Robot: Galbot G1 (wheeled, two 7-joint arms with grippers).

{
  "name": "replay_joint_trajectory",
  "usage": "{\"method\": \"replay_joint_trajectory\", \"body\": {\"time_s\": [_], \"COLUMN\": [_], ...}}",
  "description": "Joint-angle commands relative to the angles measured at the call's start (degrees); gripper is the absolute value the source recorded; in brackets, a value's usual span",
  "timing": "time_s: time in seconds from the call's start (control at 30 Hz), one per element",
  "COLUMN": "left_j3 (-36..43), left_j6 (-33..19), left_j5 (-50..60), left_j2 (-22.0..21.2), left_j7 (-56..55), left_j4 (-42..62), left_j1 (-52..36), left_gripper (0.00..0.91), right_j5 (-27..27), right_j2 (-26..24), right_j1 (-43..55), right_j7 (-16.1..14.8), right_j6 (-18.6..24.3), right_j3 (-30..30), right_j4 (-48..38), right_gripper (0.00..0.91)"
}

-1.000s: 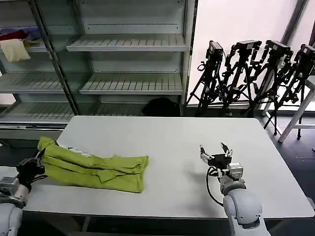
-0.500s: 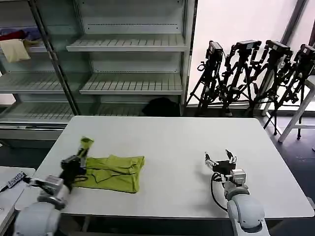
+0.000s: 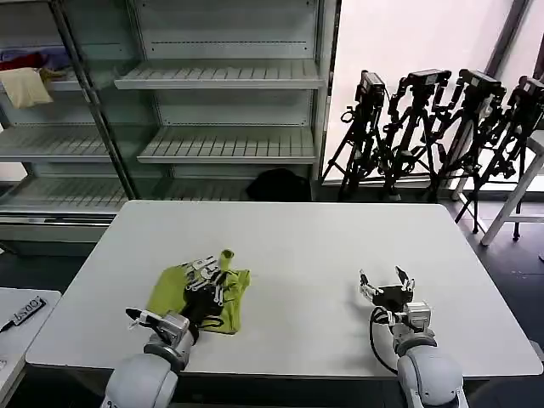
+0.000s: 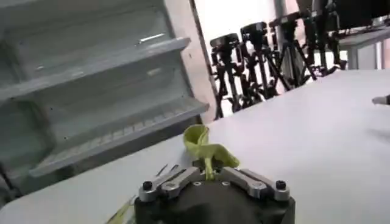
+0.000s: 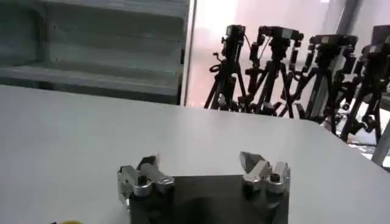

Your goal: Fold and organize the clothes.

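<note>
The lime-green T-shirt (image 3: 170, 293) lies folded into a small bundle on the white table (image 3: 289, 238), near the front left. My left gripper (image 3: 212, 274) is over the bundle's right part, shut on a pinch of the shirt's cloth; a green tuft (image 4: 204, 146) sticks up from between its jaws in the left wrist view. My right gripper (image 3: 386, 282) rests low over the table at the front right, open and holding nothing, far from the shirt. Its two fingertips (image 5: 250, 161) stand wide apart in the right wrist view.
Grey shelving (image 3: 221, 76) stands behind the table, with a cream cloth (image 3: 24, 85) and red cloth on its upper left shelf. A black bundle (image 3: 279, 183) lies on the floor behind. Camera tripods (image 3: 433, 127) crowd the back right. A small side table (image 3: 21, 314) is at left.
My left gripper has swept from the table's left edge rightward across the shirt, carrying the cloth's end over itself, so the long spread shirt is now a short bundle. The right gripper barely moved.
</note>
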Motion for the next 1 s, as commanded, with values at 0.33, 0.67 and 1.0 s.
{"method": "replay_joint_trajectory", "body": {"time_s": [0.33, 0.67, 1.0], "left_j3": [6.1, 6.7, 7.7], "left_j6": [3.5, 4.3, 5.4], "left_j5": [6.0, 4.7, 0.8], "left_j2": [-3.2, -5.0, -8.0], "left_j7": [-2.8, -5.0, -7.4], "left_j4": [4.0, 5.2, 6.8], "left_j1": [-0.5, -0.9, -0.6], "left_gripper": [0.554, 0.907, 0.907], "right_j5": [-0.3, -0.5, -0.8], "right_j2": [0.1, 0.8, 0.8], "right_j1": [-0.2, 0.4, 0.5], "right_j7": [0.2, 0.6, 0.8], "right_j6": [0.5, 0.5, 0.5], "right_j3": [0.1, -0.5, -0.5], "right_j4": [-0.3, -0.9, -1.2], "right_gripper": [0.907, 0.907, 0.907]}}
